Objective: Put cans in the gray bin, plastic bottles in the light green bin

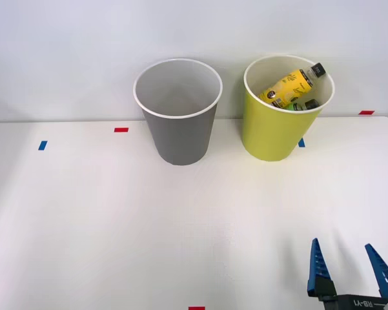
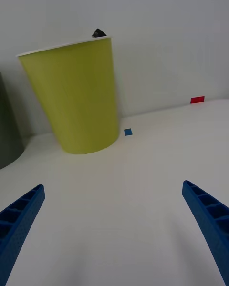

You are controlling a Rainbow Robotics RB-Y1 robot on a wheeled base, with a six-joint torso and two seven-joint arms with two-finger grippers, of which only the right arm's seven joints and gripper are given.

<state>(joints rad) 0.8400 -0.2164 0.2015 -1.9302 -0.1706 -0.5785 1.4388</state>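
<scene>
The light green bin (image 1: 281,129) stands at the back right of the table, and a yellow-labelled plastic bottle (image 1: 290,87) with a black cap leans inside it above a darker bottle (image 1: 308,104). To its left stands the gray bin (image 1: 179,126), whose inside looks empty. No cans are in view. My right gripper (image 1: 352,265) hovers open near the table's front right edge, with nothing between its blue fingers. In the right wrist view the light green bin (image 2: 78,97) rises ahead of the gripper (image 2: 114,233), with the bottle's black cap (image 2: 98,33) peeking over its rim.
Small tape marks dot the white table: two blue (image 1: 42,145) and three red (image 1: 196,308). A plain wall stands right behind the bins. The edge of the gray bin (image 2: 7,133) is at the wrist view's side.
</scene>
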